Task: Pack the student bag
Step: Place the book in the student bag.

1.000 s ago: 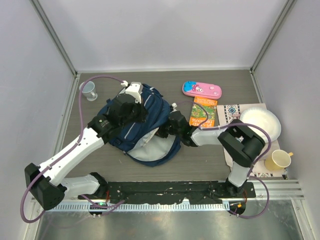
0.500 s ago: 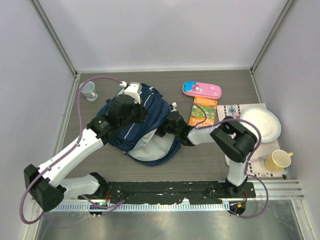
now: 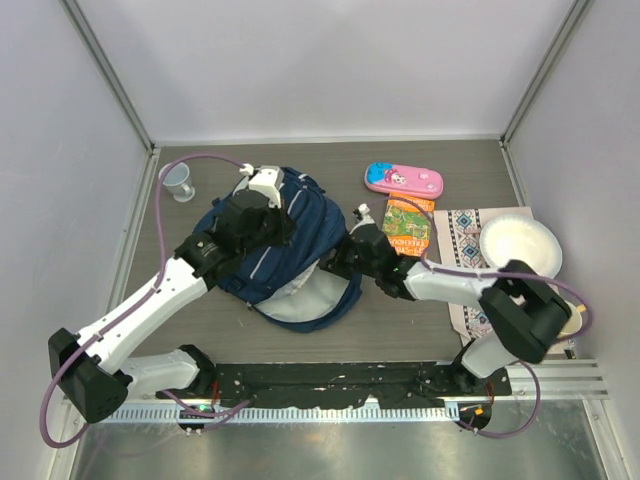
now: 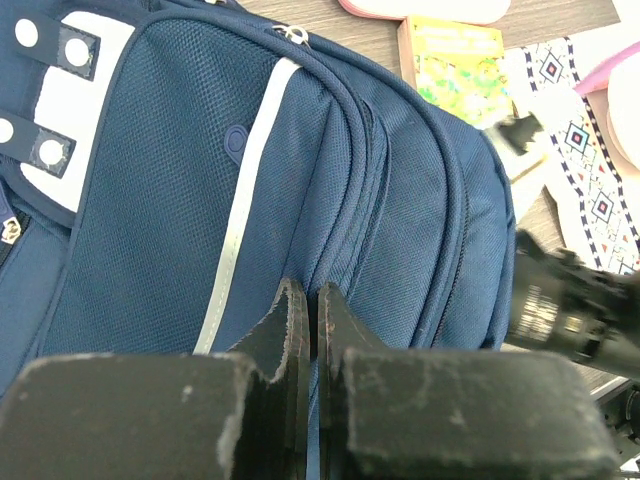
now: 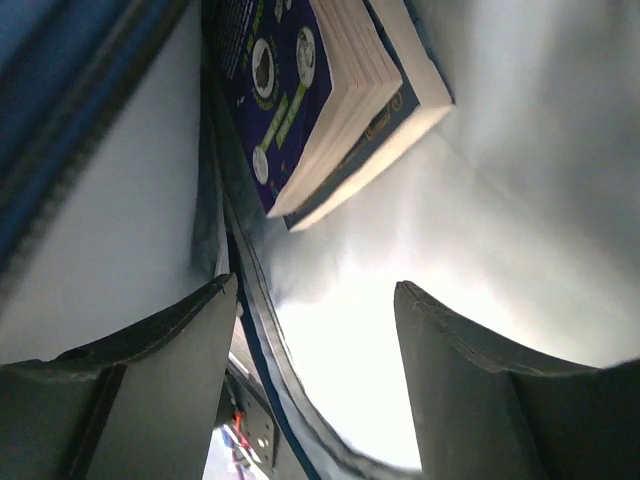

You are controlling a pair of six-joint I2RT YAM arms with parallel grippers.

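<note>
The student bag (image 3: 300, 232) lies on the table (image 3: 190, 320) left of centre in the overhead view. Its navy front faces up and its mouth is turned to the lower right, where the pale grey lining shows. The left gripper (image 4: 312, 296) sits on the bag's upper side with its jaws drawn together. Their tips press against a ridge of navy fabric between two zip lines, just right of the white stripe. Whether a fold of cloth is nipped between them cannot be told. The right gripper (image 5: 315, 290) reaches in through the bag's mouth from the right. In its wrist view its two fingers (image 5: 170, 330) stand well apart with nothing between them and only grey lining around them. A book with a dark blue cover (image 5: 300, 90) lies inside the bag beyond the fingertips, in the upper middle of that view. Its page edges face the camera and it touches neither finger. Outside the bag, an orange book (image 3: 408, 226) lies just right of the bag, with a pink pencil case (image 3: 404, 180) above it. Farther right a white plate (image 3: 520, 247) rests on a patterned mat (image 3: 465, 235). A clear cup (image 3: 178, 181) stands near the table's upper left corner, apart from the bag.
</note>
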